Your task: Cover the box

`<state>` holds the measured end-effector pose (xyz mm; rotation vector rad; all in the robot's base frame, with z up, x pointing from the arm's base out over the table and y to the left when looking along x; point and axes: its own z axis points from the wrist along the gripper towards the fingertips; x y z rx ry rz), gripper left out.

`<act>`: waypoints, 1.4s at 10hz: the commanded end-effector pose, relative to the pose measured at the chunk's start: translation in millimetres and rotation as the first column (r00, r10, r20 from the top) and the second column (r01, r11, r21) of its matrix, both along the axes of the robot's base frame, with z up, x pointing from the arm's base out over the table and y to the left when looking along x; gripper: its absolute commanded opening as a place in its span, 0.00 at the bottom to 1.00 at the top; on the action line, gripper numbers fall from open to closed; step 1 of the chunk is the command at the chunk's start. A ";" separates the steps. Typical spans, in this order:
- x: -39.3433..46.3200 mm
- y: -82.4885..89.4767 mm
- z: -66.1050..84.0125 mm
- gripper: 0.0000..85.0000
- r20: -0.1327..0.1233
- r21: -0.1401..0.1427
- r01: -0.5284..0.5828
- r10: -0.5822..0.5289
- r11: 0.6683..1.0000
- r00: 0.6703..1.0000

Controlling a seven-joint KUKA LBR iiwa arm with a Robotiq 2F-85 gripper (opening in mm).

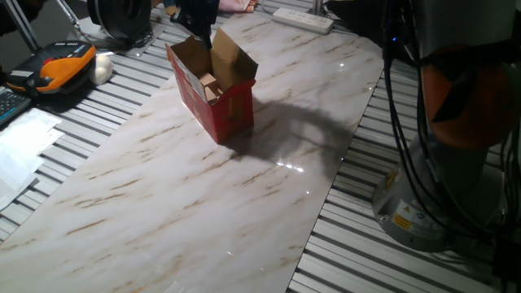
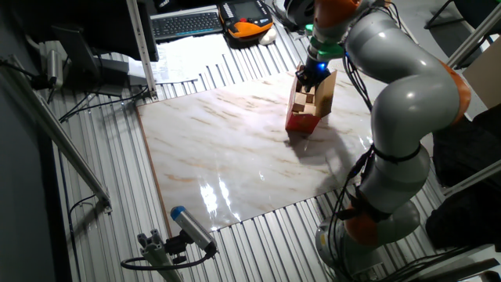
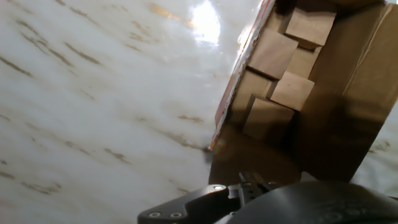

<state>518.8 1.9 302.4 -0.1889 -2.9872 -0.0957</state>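
Note:
The box point(image 1: 224, 114) is a small red carton standing open on the marbled board point(image 1: 203, 212), with its brown flaps upright. It also shows in the other fixed view point(image 2: 300, 119). The hand view looks into the box point(image 3: 348, 124) and shows several small wooden blocks point(image 3: 273, 56) inside. My gripper point(image 1: 201, 31) is just above the box's far flap, close to its top edge, and also shows in the other fixed view point(image 2: 312, 70). Only dark parts of the gripper point(image 3: 249, 198) show at the bottom of the hand view, so its jaws are not readable.
A white power strip point(image 1: 303, 19) lies at the far edge of the board. An orange and black device point(image 1: 61, 69) and papers point(image 1: 20, 142) lie to the left. A keyboard point(image 2: 186, 23) and a metal frame post point(image 2: 141, 39) stand beyond the board. The arm's base point(image 2: 376, 219) is beside the board.

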 end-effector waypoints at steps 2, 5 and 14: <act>-11.5 5.2 -1.7 0.00 0.003 -0.056 0.003 -0.002 0.998 1.000; -67.2 26.5 -23.4 0.00 0.044 -0.069 0.036 -0.033 0.997 0.998; -83.2 10.6 -79.6 0.00 0.159 -0.058 -0.006 0.015 0.998 0.987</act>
